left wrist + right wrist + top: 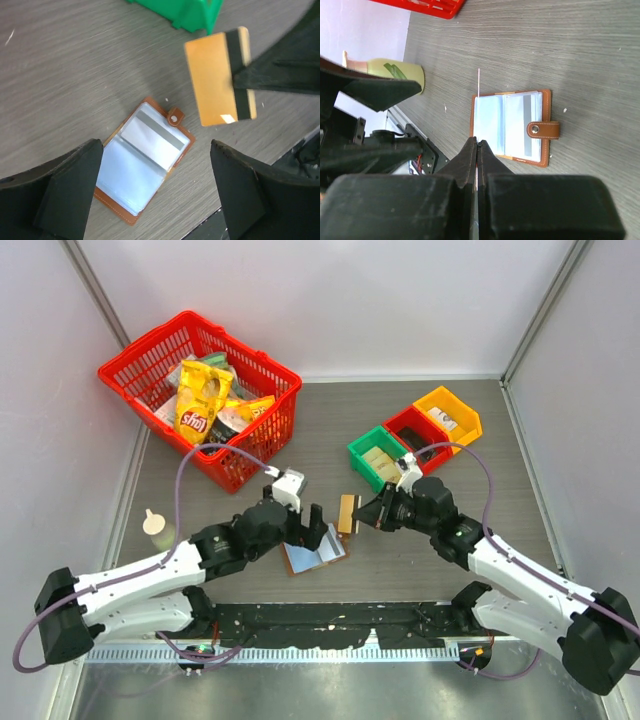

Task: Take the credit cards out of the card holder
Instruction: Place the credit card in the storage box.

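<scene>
The card holder (312, 555) lies open on the table, brown leather with pale blue sleeves and a snap tab. It also shows in the left wrist view (142, 160) and the right wrist view (512, 125). My right gripper (366, 513) is shut on one tan credit card (347, 513) with a black stripe and holds it above the table, up and right of the holder. The card is flat-on in the left wrist view (215, 80) and edge-on in the right wrist view (479, 85). My left gripper (315, 530) is open and empty, hovering over the holder (156, 150).
A red basket (255, 450) with yellow snack bags stands at the back left. Green (360, 465), red (398, 420) and orange (462, 405) bins sit at the back right, close behind the right gripper. A small green bottle (155, 525) stands at the left.
</scene>
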